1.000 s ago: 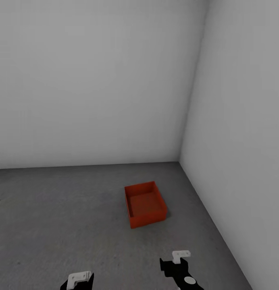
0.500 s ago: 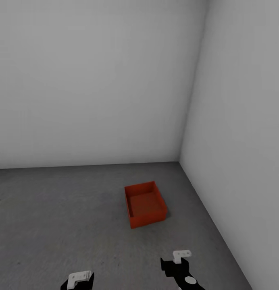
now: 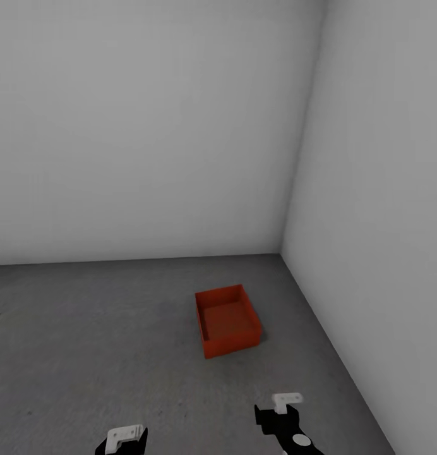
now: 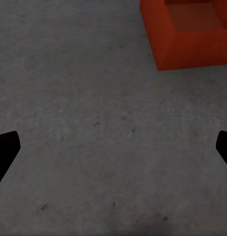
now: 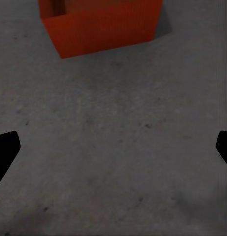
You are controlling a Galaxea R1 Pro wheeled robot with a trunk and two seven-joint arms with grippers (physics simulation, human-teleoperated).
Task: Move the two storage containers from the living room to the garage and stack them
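Left arm end [image 3: 124, 439]: a matte black housing is seen at the lower edge of the head view, capped by a small white angular bracket in which tiny dark screw holes are set.

Right arm end [image 3: 283, 420]: a matte black blocky wrist body is topped by a white angular bracket [image 3: 287, 399] with small dark holes; a round white disc [image 3: 299, 440] is set into the black casing.

Left gripper fingertips [image 4: 5, 150]: plain flat black, tapered wedges, unmarked.

Right gripper fingertips [image 5: 5, 150]: identical flat black tapered wedges, without markings.
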